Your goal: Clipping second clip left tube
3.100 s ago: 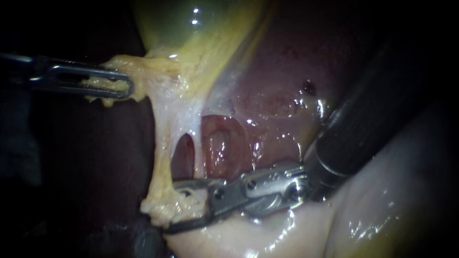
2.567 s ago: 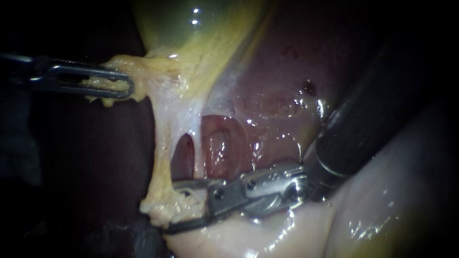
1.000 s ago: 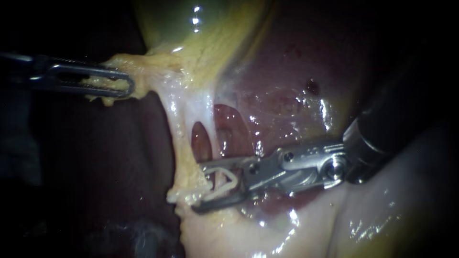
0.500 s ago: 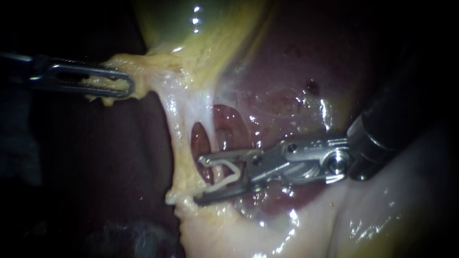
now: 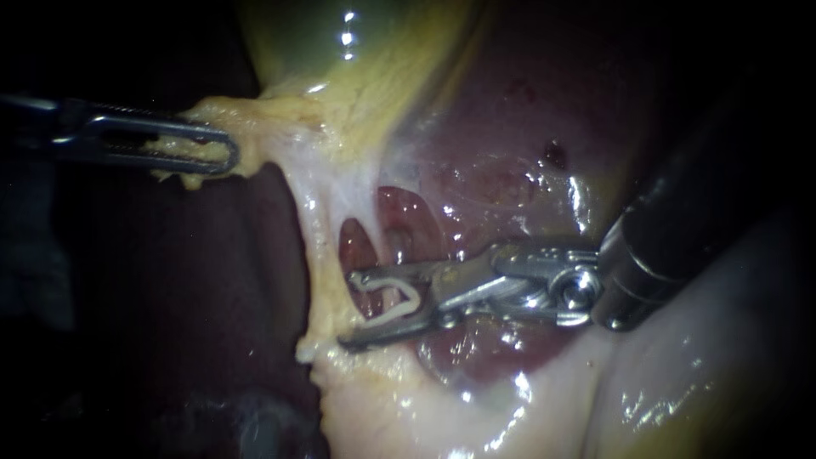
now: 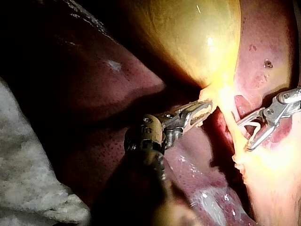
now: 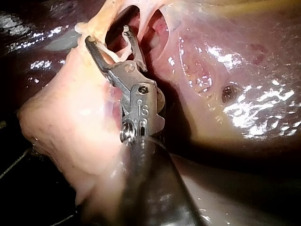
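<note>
My left instrument [image 5: 200, 153] is shut on the yellow tissue [image 5: 255, 127] below the gallbladder [image 5: 340, 51] and holds it out to the left; it also shows in the left wrist view [image 6: 200, 113]. The left tube [image 5: 319, 255] runs down as a yellow strand, with a thinner strand [image 5: 381, 234] to its right. My right instrument [image 5: 348, 310] carries an open white clip [image 5: 391, 297] between its spread jaws. Its upper jaw lies in the gap between the strands and its lower jaw over the tube's base. In the right wrist view the right instrument's jaws [image 7: 107, 35] hold the clip [image 7: 120, 52] at the tube's edge.
Dark red liver [image 5: 510, 153] lies behind the strands. Pale glistening tissue [image 5: 663, 382] fills the lower right under the right instrument's shaft. In the left wrist view a white cloth [image 6: 28, 179] lies beside the left shaft.
The right instrument left the tissue lump at the tube's lower end and rose. Over the last second it edged up and left, still carrying the clip. The left instrument kept still.
</note>
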